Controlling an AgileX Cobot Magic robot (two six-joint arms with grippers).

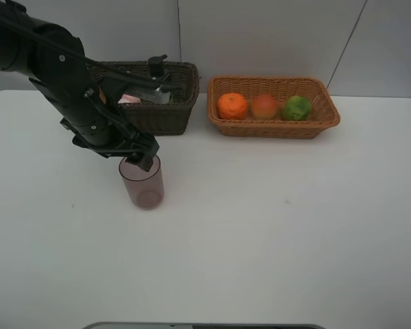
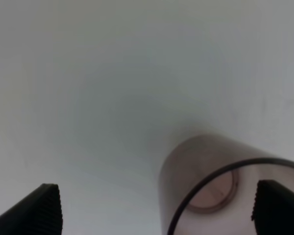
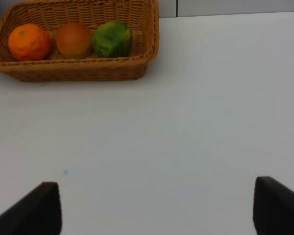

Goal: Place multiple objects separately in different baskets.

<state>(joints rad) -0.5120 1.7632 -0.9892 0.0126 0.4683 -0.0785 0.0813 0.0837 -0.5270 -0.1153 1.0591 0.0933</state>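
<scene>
A translucent mauve cup point(image 1: 142, 181) stands upright on the white table in front of the dark brown basket point(image 1: 166, 118). My left gripper point(image 1: 138, 159) hangs open just over the cup's rim. In the left wrist view the cup point(image 2: 206, 164) sits toward one side of the left gripper point(image 2: 159, 215), with one fingertip point(image 2: 279, 208) at the rim. The dark basket holds a pump bottle point(image 1: 156, 68) and a pink tube point(image 1: 128, 99). In the light basket point(image 1: 274, 128) lie an orange point(image 1: 232, 105), a peach point(image 1: 264, 106) and a green fruit point(image 1: 296, 107). My right gripper point(image 3: 159, 210) is open over bare table, holding nothing.
Both baskets stand side by side along the table's back edge, against a white wall. My left arm point(image 1: 68, 82) reaches in from the upper left and covers part of the dark basket. In the right wrist view the light basket point(image 3: 78, 71) lies ahead of the right gripper.
</scene>
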